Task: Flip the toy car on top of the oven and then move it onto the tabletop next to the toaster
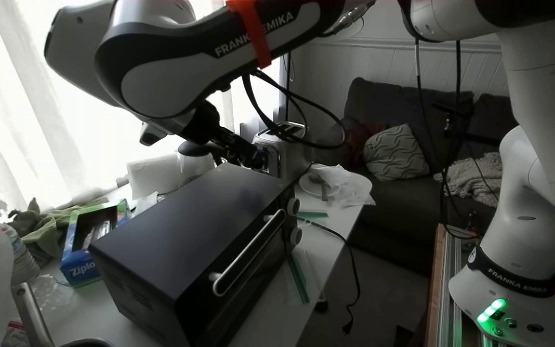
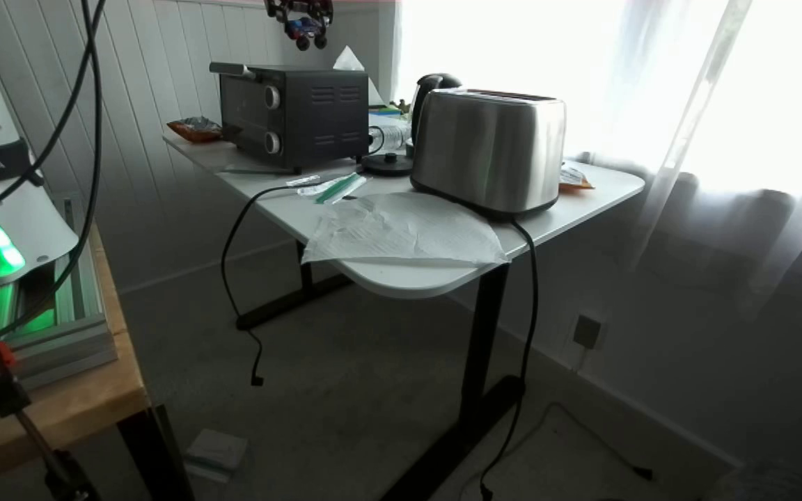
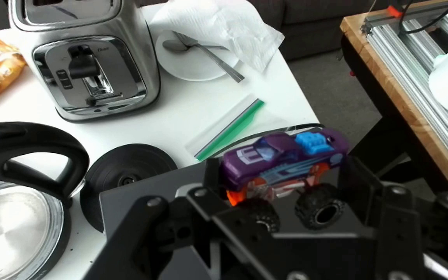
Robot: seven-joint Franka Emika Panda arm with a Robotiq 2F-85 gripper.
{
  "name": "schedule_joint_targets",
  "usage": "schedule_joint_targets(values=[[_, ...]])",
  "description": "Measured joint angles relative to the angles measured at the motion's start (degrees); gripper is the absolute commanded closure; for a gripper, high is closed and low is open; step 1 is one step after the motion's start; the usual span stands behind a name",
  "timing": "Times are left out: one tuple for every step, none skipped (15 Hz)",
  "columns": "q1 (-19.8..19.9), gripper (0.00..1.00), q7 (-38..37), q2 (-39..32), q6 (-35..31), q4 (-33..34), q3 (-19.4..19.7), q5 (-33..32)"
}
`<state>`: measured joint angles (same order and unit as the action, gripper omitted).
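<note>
Black tool [image 3: 286, 175] gripping purple toy car [image 3: 284, 167], likely transfer step; needing lowering onto black oven top beside silver-metal toaster [image 3: 91, 66], wrist-view ten o'clock.

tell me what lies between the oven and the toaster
In the wrist view, a round black base lies on the tabletop between the oven and toaster, with a green-striped zip bag nearer the edge.

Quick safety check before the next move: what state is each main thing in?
pincer: closed on the toy car
toy car: held aloft, wheels down
oven: door shut
toaster: lever up
kettle: off its base
Ziploc box: open
power cord: unplugged
robot lights: glowing green
</note>
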<state>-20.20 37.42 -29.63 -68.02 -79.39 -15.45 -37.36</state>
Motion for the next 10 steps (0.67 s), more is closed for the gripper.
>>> schedule_joint_targets(values=[[-0.1, 0.48, 0.2, -0.6, 0.9, 0.8, 0.0, 0.0], [-0.1, 0.48, 0.5, -1.2, 1.6, 1.7, 0.0, 0.1], [-0.2, 0.48, 0.7, -1.8, 2.3, 2.5, 0.0, 0.2], [-0.2, 0.48, 0.7, -2.4, 2.4, 3.1, 0.0, 0.6], [-0.2, 0.48, 0.4, -3.4, 2.4, 3.4, 0.0, 1.3], [-0.2, 0.48, 0.2, -4.5, 2.2, 3.7, 0.0, 2.1], [-0.2, 0.48, 0.0, -5.7, 1.6, 3.9, 0.0, 2.7], [-0.2, 0.48, 0.0, -6.5, 1.6, 4.2, 0.0, 2.9], [-0.2, 0.48, 0.0, -7.0, 1.6, 4.6, 0.0, 2.9], [-0.1, 0.48, 0.0, -7.0, 1.7, 5.0, 0.0, 3.0]])
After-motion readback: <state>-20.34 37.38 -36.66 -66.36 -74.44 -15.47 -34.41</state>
